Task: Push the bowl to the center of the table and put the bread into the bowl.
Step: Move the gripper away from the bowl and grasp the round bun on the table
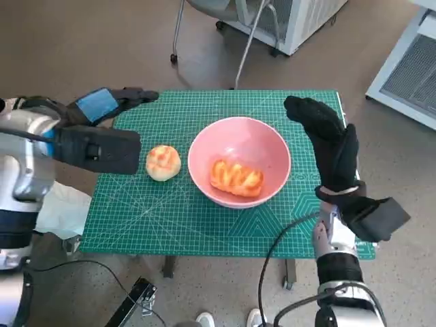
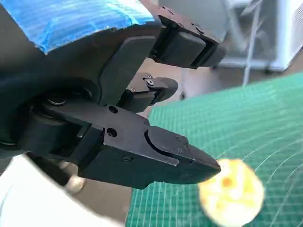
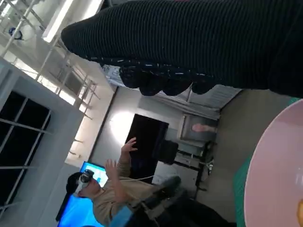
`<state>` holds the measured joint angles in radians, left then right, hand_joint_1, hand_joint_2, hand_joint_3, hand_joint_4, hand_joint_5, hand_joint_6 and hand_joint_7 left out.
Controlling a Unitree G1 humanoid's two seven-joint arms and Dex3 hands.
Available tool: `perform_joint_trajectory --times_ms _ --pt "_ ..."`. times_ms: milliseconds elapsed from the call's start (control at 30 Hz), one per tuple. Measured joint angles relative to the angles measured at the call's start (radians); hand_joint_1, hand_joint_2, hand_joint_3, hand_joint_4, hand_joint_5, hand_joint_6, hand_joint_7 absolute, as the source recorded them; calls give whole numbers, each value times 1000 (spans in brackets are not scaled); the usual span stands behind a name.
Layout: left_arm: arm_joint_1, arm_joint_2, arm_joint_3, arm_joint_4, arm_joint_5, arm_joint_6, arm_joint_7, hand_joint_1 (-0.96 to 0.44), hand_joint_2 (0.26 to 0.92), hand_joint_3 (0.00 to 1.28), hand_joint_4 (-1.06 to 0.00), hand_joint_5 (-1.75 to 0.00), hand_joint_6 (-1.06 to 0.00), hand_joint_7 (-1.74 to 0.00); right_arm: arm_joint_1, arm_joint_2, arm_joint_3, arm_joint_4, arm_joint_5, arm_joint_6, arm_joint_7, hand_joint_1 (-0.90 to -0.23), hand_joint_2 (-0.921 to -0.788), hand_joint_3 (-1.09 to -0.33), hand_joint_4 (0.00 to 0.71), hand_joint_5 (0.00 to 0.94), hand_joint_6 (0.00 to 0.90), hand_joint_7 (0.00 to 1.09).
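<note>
Pink bowl (image 1: 239, 161) sits mid-table on the green mat (image 1: 170, 211), one bread (image 1: 236, 177) already inside. A round bun (image 1: 163, 163) lies just left, outside. Right robot hand (image 1: 332, 144) spread beside the rim, likely after pushing; left robot hand (image 1: 109, 103) open above the far-left corner, holding nothing.

A green cutting mat (image 1: 225, 211) covers the table; a chair's metal legs (image 1: 238, 41) stand at 12 o'clock; a seated person (image 3: 111, 194) raises both hands.

Pink bowl (image 1: 239, 161) mid-table holding a glazed bread (image 1: 236, 178), round bun (image 1: 163, 162) just beside, seemingly apart
</note>
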<state>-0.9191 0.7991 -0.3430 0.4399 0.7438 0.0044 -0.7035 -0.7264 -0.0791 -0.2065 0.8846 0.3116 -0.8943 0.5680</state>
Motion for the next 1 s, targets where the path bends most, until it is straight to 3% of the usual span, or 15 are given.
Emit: perform_joint_trajectory --times_ms 400,1000 --pt "0 -67 -83 146 33 15 6 -15 784 0 -86 0 -234 0 2 -10 -4 -12 3 18 22 -607 -921 -760 363 8 13 832" --pt "-19 -159 -184 351 97 -73 179 -32 780 0 -126 -11 -264 -12 39 -13 -12 -46 20 27 40 -591 -921 -746 363 8 19 825"
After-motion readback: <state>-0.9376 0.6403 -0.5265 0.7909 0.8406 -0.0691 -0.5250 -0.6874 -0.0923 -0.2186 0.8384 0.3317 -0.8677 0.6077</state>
